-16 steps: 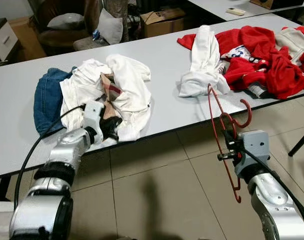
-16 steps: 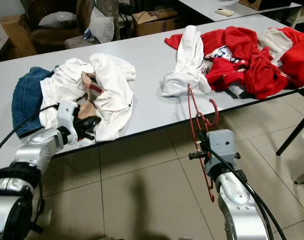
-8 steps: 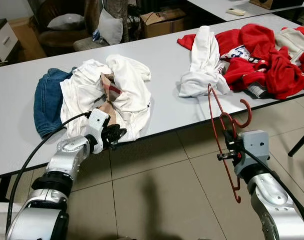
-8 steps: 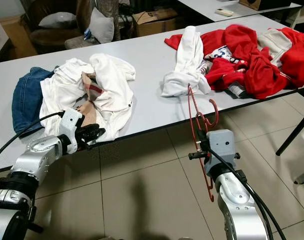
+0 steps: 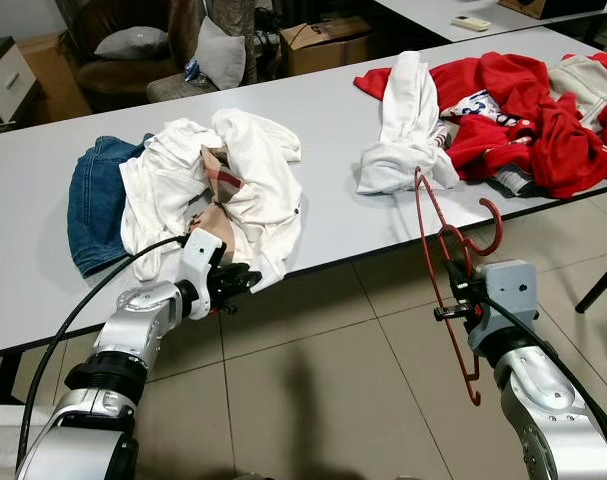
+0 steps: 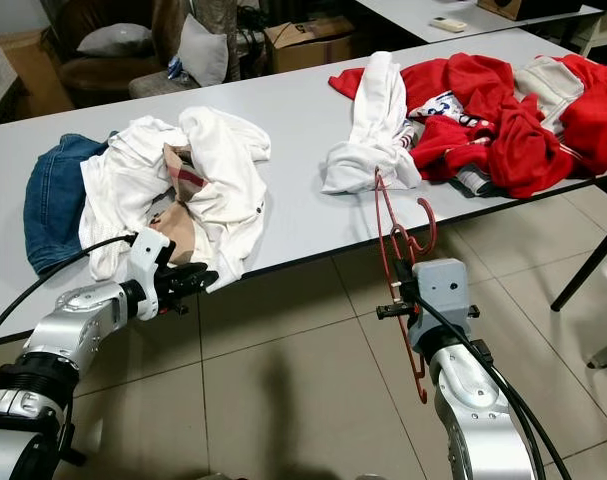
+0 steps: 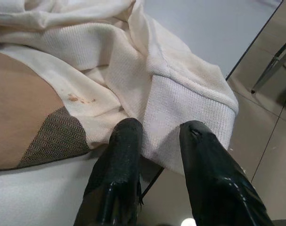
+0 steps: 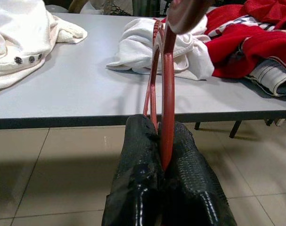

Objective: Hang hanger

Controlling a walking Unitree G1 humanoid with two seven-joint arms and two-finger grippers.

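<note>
A thin red hanger (image 5: pixel 451 245) stands upright in front of the table's near edge, its hook (image 5: pixel 491 230) pointing right. My right gripper (image 5: pixel 461 300) is shut on its middle, and the right wrist view shows the red wire pinched between the black fingers (image 8: pixel 138 141). My left gripper (image 5: pixel 239 282) is open at the table's front edge. It sits just short of the ribbed cuff (image 7: pixel 190 103) of a cream knit sweater (image 5: pixel 258 165). Nothing is between its fingertips (image 7: pixel 128 129).
The grey table (image 5: pixel 333 215) carries blue jeans (image 5: pixel 93 195) under the cream pile, a white garment (image 5: pixel 408 120) and a heap of red clothes (image 5: pixel 528 115). A table leg (image 5: pixel 598 282) stands at the right. A chair and a cardboard box (image 5: pixel 328 40) sit behind. Tiled floor lies between my arms.
My left gripper has drawn back out of the cream clothing pile, moving right to the table's front edge, with its fingers open. The right arm and hanger have not moved.
</note>
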